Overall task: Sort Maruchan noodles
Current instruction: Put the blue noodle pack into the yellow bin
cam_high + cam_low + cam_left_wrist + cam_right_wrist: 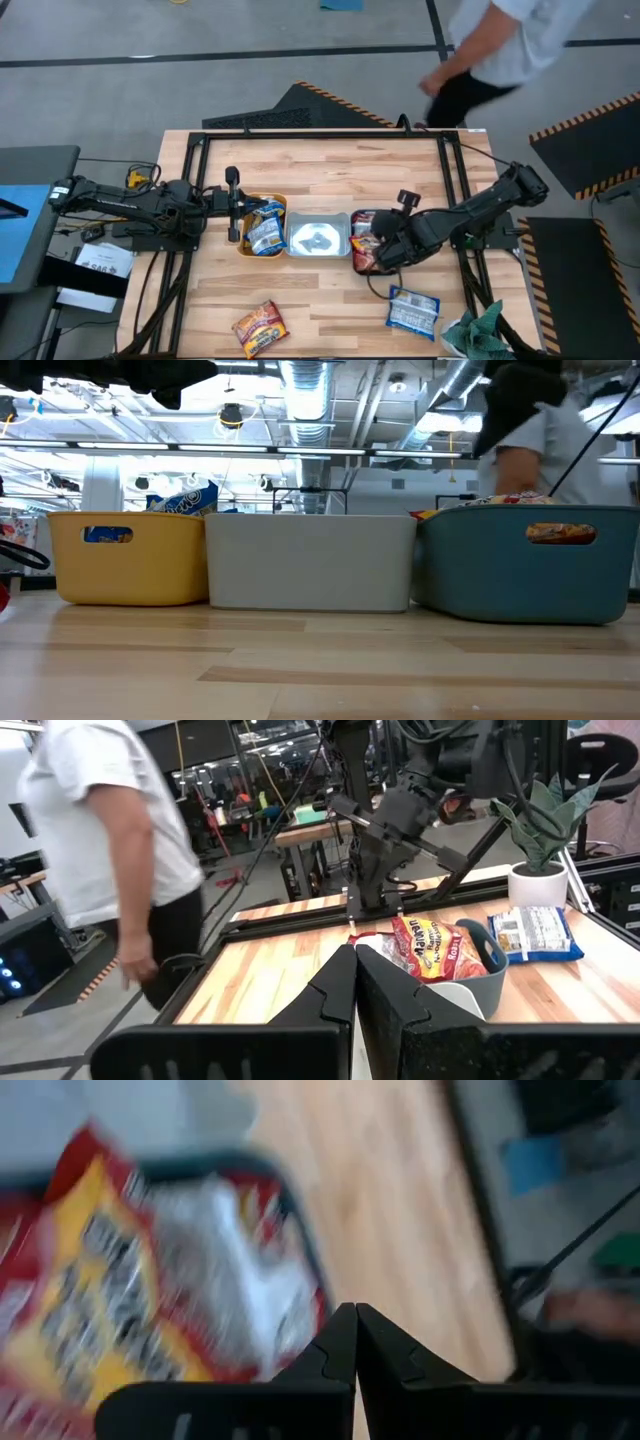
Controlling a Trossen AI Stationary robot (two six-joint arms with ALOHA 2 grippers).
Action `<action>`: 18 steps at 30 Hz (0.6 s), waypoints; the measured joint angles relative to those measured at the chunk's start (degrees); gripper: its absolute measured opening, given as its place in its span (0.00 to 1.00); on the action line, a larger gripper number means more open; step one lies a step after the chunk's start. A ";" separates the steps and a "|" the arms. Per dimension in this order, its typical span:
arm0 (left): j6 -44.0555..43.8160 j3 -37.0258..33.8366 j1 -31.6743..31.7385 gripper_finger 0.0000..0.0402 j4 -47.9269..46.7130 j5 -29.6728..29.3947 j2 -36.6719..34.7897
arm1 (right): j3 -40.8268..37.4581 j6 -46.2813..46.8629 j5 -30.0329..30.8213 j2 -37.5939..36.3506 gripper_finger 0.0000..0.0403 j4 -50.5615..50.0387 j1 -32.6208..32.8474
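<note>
Several Maruchan packets show. A blue-and-yellow one (265, 231) stands in the orange tray (243, 245), its top poking over the rim (190, 498). Red-orange ones (364, 240) lie in the teal tray (530, 565), also seen in the right wrist view (120, 1300). One red-orange packet (260, 328) and one blue packet (413, 311) lie flat near the table's near edge. My right gripper (380, 257) hovers shut over the teal tray (355, 1315). My left gripper (240, 207) is shut at the orange tray's left side (355, 960).
The light grey tray (318, 236) sits between the orange and teal trays in one row (310, 560). A green potted plant stands at the near right corner. A person (500, 40) moves past beyond the table's far edge. Bare wood lies between the two loose packets.
</note>
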 joint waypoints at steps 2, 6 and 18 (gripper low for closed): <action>-0.18 0.00 -0.02 0.00 0.00 0.00 0.00 | 0.00 1.86 -4.02 -0.01 0.07 -2.32 0.78; -0.23 0.00 -0.01 0.00 -1.04 0.00 -0.02 | 0.00 9.69 -10.40 -0.04 0.07 -9.24 2.88; -1.05 0.00 0.00 0.00 -1.19 0.00 -0.02 | -0.04 21.09 -13.65 -2.99 0.29 -10.39 8.75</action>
